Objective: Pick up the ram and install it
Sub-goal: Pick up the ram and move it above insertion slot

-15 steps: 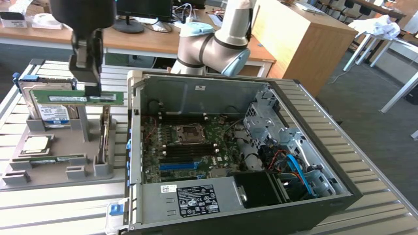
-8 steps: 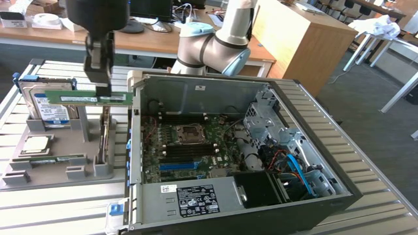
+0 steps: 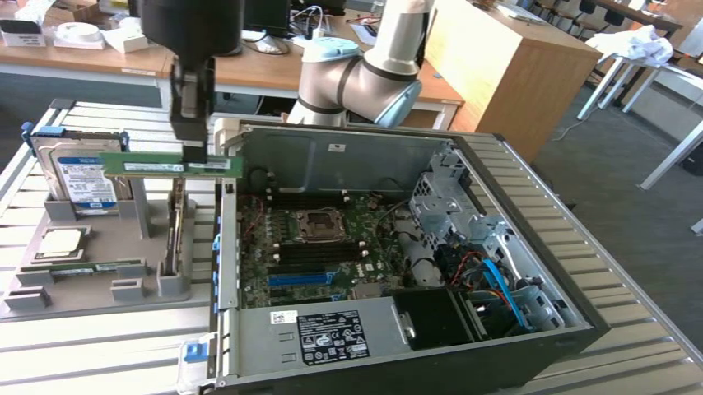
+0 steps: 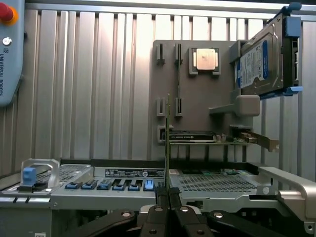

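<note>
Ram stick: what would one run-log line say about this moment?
gripper: shut on ram | ram: held in the air near grey holder tray and open computer case | installed: not yet

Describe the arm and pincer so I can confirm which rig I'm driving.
The arm has silver-grey tubular links and rounded joints, one closed by a pale blue cap. The pincer is black, a bulky body narrowing to slim flat fingers; the wrist view shows round bolt heads on its black linkages.
</note>
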You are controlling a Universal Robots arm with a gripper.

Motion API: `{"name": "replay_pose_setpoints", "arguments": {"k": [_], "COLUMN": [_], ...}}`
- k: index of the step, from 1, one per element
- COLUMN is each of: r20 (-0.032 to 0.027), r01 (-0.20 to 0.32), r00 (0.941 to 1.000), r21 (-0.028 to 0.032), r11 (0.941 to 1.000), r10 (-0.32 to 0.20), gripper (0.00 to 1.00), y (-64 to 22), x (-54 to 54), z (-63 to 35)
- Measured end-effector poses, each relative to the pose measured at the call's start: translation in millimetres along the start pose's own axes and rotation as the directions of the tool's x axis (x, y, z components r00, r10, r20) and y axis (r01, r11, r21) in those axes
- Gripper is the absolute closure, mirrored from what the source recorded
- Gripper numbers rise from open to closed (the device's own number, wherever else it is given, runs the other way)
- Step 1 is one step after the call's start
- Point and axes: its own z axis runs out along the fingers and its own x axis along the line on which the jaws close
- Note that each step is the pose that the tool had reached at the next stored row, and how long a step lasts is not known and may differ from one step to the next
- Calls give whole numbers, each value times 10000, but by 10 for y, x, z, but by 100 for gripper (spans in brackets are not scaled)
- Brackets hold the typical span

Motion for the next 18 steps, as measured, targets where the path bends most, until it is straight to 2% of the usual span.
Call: {"name": "replay_pose_setpoints", "arguments": {"k": [12,18], "r20": [-1,0], "r01": [-2,-2], "r00": [10000,10000], "r21": [-37,-38], "r11": [10000,10000], "r10": [2,2], "gripper": [89,89], "y": [-290,-309], "x": [4,4], "z": [-11,-12]}}
